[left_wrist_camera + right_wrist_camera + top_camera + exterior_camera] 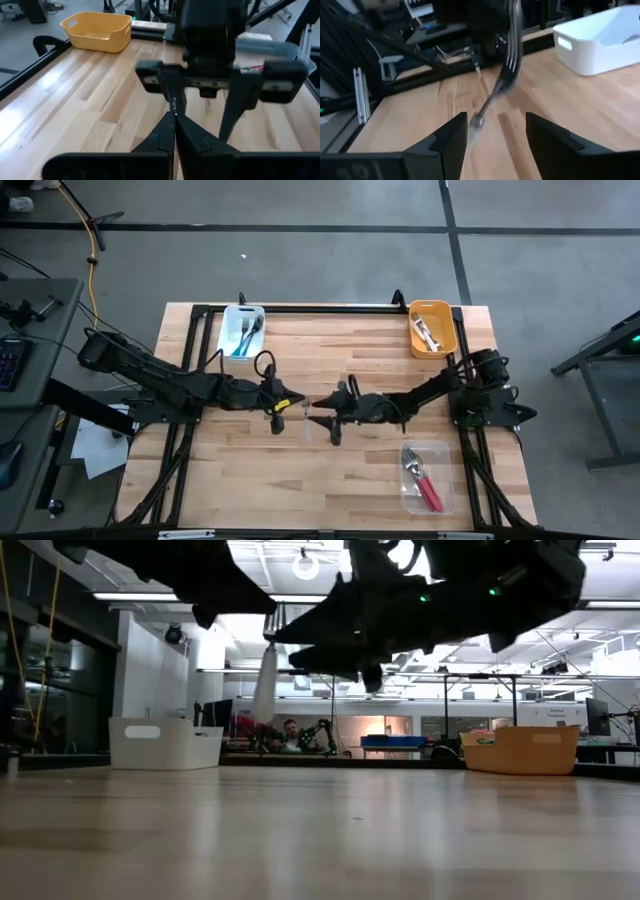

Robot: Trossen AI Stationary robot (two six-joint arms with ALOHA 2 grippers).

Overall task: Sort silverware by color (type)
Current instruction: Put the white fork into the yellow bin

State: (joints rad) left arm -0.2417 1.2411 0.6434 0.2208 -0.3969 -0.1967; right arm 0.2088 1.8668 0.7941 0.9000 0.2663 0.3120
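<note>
My left gripper (288, 403) is over the middle of the table, shut on a white-handled fork (305, 420). The white handle (264, 688) hangs below the gripper, well clear of the table top. In the right wrist view the fork's metal tines (512, 52) are up and the handle slants down. My right gripper (495, 132) is open and faces the left one from the table's right. Its fingers (240, 100) stand just short of the fork and touch nothing. My left gripper pinches the fork between its two shut fingertips (175, 125), on the thin metal part near the tine end (511, 30). The fingers come level from the table's left. The fork is lifted clear, and its handle end (479, 119) hangs down slanting.
A white bin (242, 330) holding teal-handled forks sits at the far left. An orange bin (432, 328) holding white-handled ones sits at the far right. A clear bin (425, 475) with red-handled forks lies near the right edge. Bare wood (250, 480) lies between them.
</note>
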